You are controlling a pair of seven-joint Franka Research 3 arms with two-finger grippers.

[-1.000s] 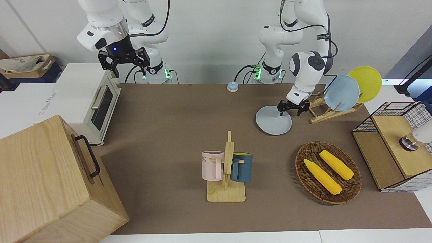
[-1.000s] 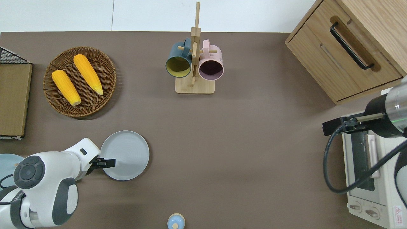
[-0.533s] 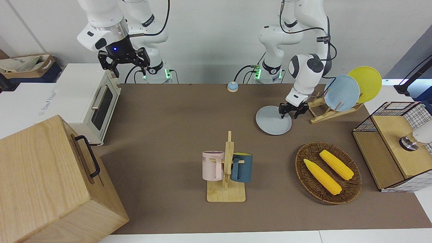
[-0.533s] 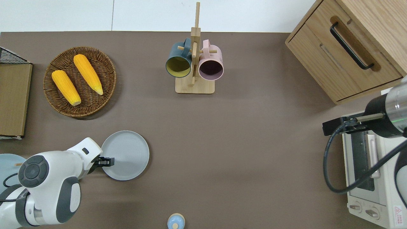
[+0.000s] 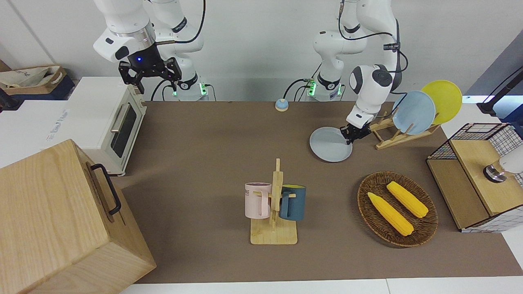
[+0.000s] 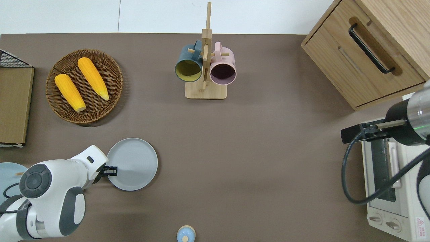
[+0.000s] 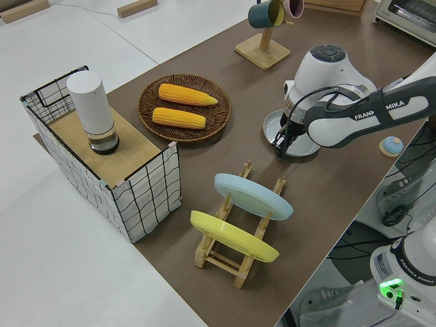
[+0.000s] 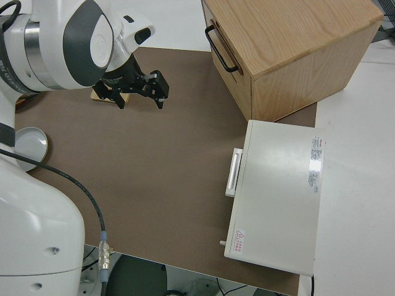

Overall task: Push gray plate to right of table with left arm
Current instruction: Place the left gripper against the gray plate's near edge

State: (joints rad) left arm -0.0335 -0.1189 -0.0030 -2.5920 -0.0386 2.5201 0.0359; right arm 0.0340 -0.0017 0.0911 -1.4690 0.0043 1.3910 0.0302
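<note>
Now the left gripper [image 6: 112, 171], fingers narrowed, touches the plate's [image 6: 134, 161] rim nearest the table's [image 6: 255, 151] left-arm end; the plate lies toward the left-arm end.

Robotics lab staged as a kitchen

Two white robot arms are mounted at a table [image 5: 212, 134] with a brown mat top, set with a toaster oven [image 5: 107, 122], a mug rack [image 5: 274, 204], a plate rack [image 7: 235, 235] and a basket of corn [image 5: 397, 208], against bare white walls and trailing cables.

Bright, even light (soft shadows), sharp.
</note>
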